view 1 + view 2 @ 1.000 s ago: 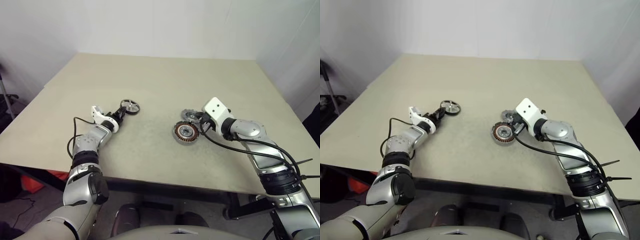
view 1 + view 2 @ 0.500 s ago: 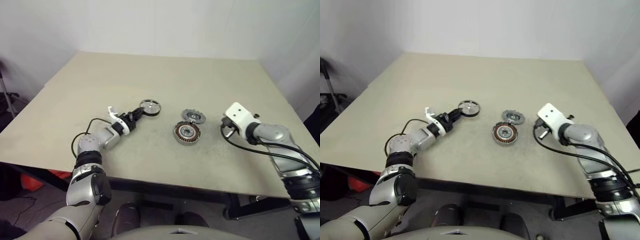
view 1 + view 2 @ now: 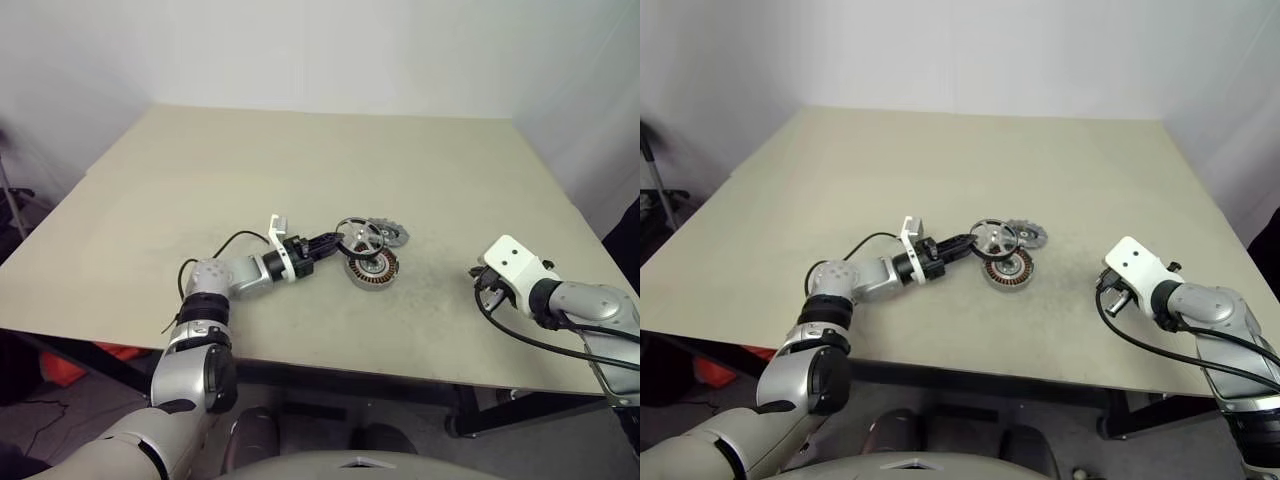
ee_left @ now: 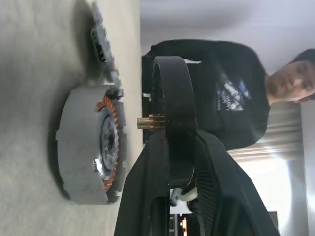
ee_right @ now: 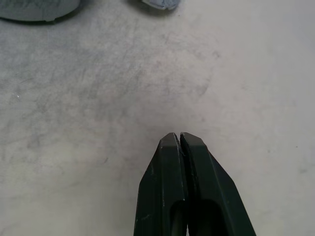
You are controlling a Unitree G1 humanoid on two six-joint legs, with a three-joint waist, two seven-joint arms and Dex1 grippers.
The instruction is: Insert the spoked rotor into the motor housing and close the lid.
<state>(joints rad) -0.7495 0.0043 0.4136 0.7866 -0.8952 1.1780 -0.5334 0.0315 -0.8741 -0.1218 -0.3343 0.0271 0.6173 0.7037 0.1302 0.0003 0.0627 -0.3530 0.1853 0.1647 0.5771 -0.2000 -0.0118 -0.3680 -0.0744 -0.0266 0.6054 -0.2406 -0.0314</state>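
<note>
One second on, my left end effector [image 3: 333,239], pinching the spoked rotor [image 3: 357,236], has reached the motor housing [image 3: 373,266], seemingly just short of seating; right end effector [image 5: 179,139], pressed together, has retreated.

We see the left gripper [image 4: 170,162] reaching level toward centre, jaws clamped; the right gripper [image 5: 179,142] angles downward, jaws together.
</note>
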